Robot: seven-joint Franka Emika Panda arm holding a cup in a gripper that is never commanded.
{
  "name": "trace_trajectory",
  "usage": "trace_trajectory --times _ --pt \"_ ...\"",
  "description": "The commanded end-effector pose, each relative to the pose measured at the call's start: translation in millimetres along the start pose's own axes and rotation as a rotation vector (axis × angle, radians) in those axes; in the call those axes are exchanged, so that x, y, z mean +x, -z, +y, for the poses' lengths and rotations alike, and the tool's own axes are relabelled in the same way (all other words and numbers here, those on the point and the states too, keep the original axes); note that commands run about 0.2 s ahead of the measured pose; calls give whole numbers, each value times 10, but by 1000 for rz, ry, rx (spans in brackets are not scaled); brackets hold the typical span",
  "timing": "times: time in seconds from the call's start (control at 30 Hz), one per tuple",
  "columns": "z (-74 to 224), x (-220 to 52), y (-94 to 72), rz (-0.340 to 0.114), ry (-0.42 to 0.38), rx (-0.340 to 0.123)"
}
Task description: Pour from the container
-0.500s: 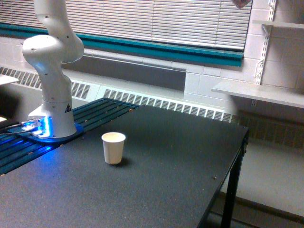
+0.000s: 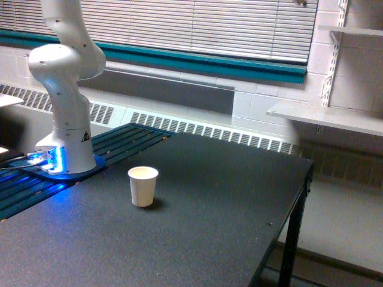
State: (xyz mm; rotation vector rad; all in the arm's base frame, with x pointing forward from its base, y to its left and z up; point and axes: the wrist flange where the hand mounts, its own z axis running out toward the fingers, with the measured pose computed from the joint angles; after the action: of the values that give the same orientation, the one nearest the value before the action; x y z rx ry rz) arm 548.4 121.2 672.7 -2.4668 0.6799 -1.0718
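Note:
The container is out of view, and so is my gripper, which lies above the frame. Only the white arm base (image 2: 64, 128) and lower links show, at the exterior view's left. A tiny blurred sliver (image 2: 299, 2) pokes in at the top edge; I cannot tell what it is. A small white paper cup (image 2: 143, 186) stands upright on the dark table (image 2: 203, 221), a little to the right of the arm base.
The table's right edge and black leg (image 2: 291, 248) drop to the floor. A blue-lit slatted platform (image 2: 36, 179) lies under the arm base. Window blinds, a teal sill and a radiator run behind. White wall shelves (image 2: 335, 116) hang at the right.
The blurred thing at the top edge has risen and shrunk to a sliver, shifting slightly left. The paper cup and the arm base have not moved.

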Motion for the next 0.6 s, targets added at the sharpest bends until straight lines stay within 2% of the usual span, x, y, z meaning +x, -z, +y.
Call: trace_trajectory --times 0.03,0.6 --pt "247 -29 -25 14 -5 -42" --pt "1036 -375 -183 14 27 -160"
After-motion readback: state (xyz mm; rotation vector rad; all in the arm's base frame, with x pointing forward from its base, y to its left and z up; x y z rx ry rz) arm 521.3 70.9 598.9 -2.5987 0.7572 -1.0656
